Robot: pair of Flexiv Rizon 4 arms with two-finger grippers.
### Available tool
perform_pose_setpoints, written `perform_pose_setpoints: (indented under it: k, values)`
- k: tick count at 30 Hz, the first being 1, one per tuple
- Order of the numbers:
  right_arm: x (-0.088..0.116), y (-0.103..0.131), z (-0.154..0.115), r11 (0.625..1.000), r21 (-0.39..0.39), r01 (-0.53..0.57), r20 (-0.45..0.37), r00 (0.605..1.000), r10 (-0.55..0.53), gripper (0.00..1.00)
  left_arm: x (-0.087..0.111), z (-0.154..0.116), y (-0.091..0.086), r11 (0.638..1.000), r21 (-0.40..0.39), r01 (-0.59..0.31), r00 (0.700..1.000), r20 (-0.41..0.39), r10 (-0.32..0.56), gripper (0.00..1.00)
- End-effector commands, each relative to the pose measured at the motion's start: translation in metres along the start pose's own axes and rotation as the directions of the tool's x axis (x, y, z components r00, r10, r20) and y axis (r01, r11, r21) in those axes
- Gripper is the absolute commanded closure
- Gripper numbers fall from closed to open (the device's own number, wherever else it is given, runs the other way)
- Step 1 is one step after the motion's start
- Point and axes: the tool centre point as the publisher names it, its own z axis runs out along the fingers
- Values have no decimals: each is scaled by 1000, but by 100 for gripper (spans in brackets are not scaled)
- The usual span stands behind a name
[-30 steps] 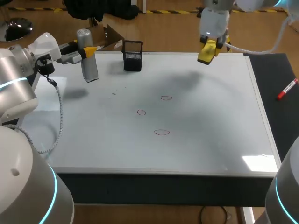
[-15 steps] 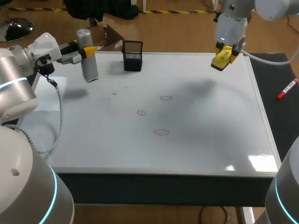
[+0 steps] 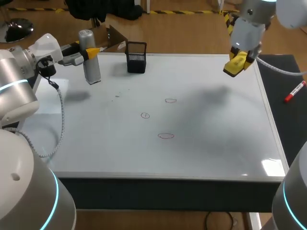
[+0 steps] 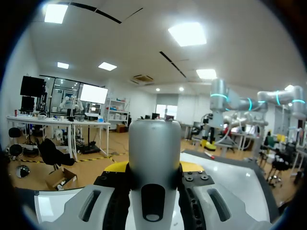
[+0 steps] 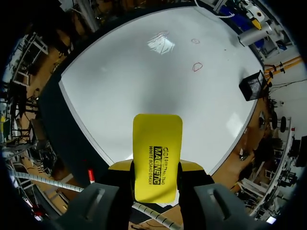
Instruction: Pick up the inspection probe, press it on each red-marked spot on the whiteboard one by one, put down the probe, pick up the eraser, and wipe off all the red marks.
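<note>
The left pincer is clamped on the upright grey cylindrical inspection probe at the flat white whiteboard's far left corner. The right pincer grips the yellow rectangular eraser above the whiteboard's far right corner. Three red marks lie near the whiteboard's middle. A black mesh basket stands at its far edge, and a red marker lies on the table beside its right edge.

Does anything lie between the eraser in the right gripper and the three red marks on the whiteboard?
Nothing visible. Only bare whiteboard lies between the eraser, held by the right gripper, and the red marks; the black mesh basket and the probe stand farther left.
</note>
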Motion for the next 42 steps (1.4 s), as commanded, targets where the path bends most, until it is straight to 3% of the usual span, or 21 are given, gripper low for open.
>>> perform_pose_setpoints:
  k: [1,26,35,42]
  values:
    - [1,0,-2,1000,5,1,2,1000,-1,100,2,1,-1,1000,3,-2,1000,7,2,100]
    - [1,0,-2,1000,5,1,2,1000,-1,100,2,1,-1,1000,3,-2,1000,7,2,100]
    - [1,0,-2,1000,5,1,2,1000,-1,100,41,9,-4,998,55,-26,996,-89,31,100]
    - [1,0,-2,1000,5,1,2,1000,-1,100,95,27,2,998,61,-9,968,-250,24,100]
